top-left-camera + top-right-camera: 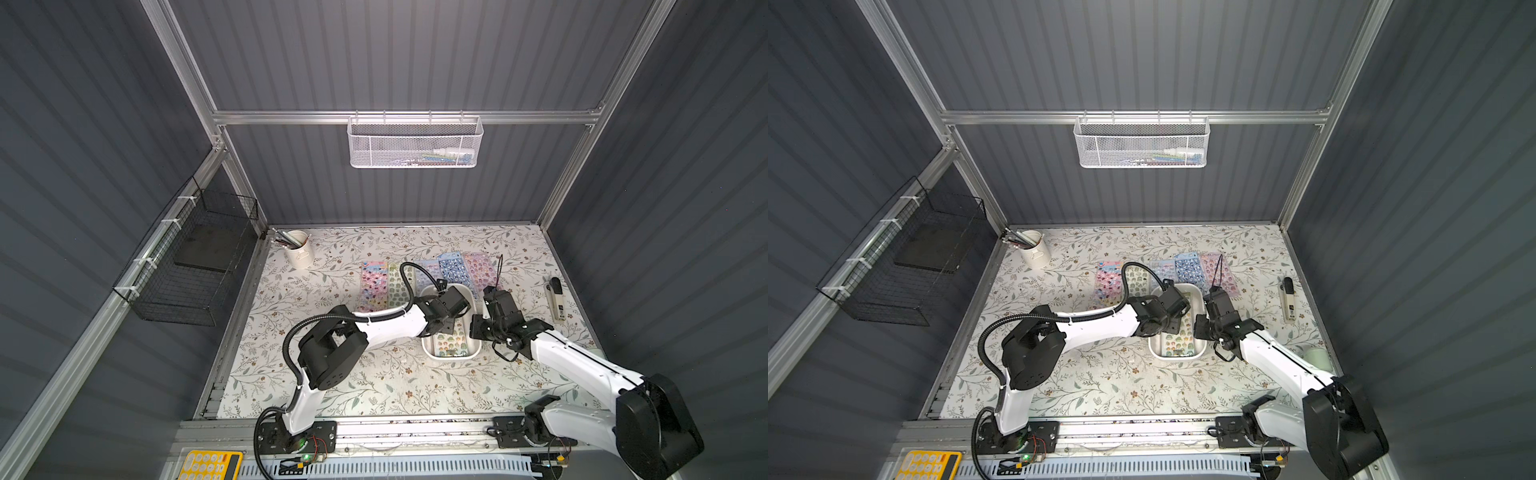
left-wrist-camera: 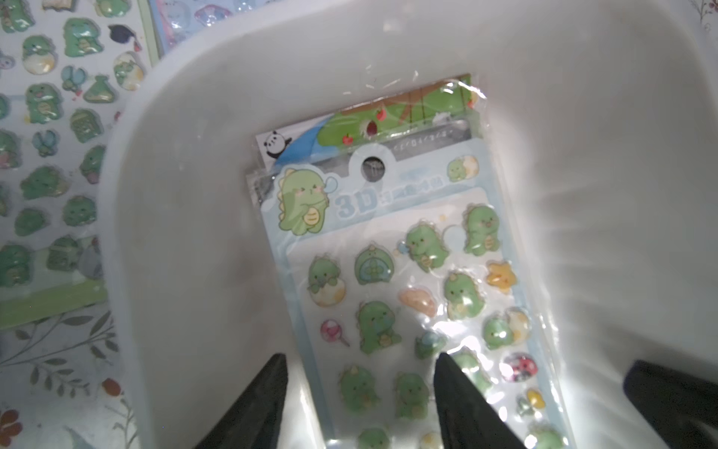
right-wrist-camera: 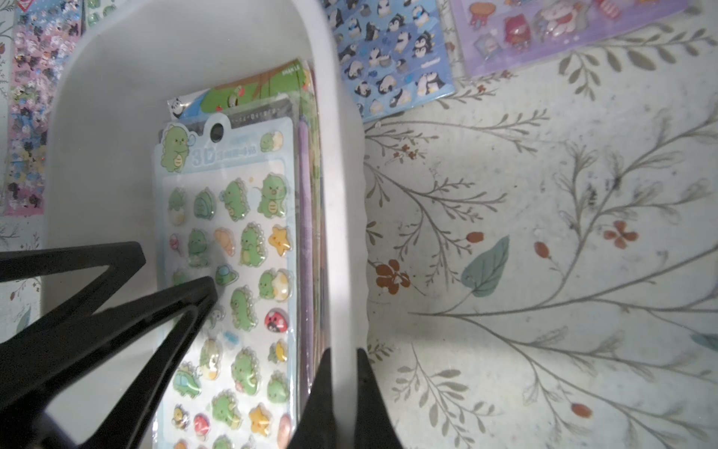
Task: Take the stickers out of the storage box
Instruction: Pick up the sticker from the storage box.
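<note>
Left gripper [image 2: 360, 361]: I hold my jaws apart, tips low over the top sheet inside the box [image 2: 186, 194].
Right gripper [image 3: 343, 353]: I pinch the box wall.
Stickers [image 2: 408, 272]: stacked in the box, centre-right in both top views; more sheets [image 1: 455, 270] just above it.

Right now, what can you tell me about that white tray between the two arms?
The storage box is a shallow white tray, plastic-looking, smooth-walled with rounded corners, flat on the floral table. A stack of stickers lies along one side, a green dinosaur sheet on top. The right tool pinches one long wall; the open left tool reaches inside over the sheet.
</note>
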Available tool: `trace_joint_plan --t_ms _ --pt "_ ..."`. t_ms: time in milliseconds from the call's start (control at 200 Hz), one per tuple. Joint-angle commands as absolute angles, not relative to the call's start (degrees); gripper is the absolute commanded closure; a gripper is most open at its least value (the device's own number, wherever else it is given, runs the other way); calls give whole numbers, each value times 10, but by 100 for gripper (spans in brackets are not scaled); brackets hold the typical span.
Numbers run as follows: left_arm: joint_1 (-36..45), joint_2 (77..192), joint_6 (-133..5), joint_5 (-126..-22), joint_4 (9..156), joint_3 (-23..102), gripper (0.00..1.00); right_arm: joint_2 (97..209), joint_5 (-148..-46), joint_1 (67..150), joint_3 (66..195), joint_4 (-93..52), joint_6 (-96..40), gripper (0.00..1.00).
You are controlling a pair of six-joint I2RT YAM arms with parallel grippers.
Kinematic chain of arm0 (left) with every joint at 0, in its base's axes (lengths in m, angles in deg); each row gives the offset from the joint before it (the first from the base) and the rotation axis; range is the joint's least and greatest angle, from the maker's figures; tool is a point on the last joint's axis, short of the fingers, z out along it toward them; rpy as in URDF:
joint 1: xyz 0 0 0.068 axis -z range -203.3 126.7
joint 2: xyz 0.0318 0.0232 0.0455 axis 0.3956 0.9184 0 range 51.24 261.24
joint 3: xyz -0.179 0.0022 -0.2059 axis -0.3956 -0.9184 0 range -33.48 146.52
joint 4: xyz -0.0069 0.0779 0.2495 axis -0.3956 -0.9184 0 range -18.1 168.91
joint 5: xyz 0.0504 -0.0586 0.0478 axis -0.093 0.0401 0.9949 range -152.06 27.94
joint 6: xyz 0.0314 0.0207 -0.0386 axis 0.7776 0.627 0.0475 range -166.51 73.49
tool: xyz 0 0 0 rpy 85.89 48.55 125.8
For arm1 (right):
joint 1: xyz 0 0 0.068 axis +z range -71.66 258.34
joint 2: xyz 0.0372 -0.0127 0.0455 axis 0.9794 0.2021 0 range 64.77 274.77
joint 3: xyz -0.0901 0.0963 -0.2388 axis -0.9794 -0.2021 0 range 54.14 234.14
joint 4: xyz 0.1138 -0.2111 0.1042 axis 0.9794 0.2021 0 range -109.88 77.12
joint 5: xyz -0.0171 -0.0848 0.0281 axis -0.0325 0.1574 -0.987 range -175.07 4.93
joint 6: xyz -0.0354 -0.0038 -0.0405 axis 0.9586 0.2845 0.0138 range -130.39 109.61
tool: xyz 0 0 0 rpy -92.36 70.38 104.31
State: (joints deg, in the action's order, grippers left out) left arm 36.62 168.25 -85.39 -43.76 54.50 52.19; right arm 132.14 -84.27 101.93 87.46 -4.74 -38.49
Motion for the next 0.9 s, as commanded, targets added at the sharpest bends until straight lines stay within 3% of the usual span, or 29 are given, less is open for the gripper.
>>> trace_joint_plan --t_ms 0,130,475,895 --pt "364 1717 -871 -421 495 535 34 1306 -846 1016 873 -73 -392 94" --pt "364 1728 -877 -426 492 539 30 1306 -847 1016 872 -74 -393 93" --pt "364 1734 -886 -425 489 546 34 1303 -847 1016 870 -76 -392 93" --pt "364 1666 -891 -435 563 495 54 1320 -850 1016 869 -81 -391 93"
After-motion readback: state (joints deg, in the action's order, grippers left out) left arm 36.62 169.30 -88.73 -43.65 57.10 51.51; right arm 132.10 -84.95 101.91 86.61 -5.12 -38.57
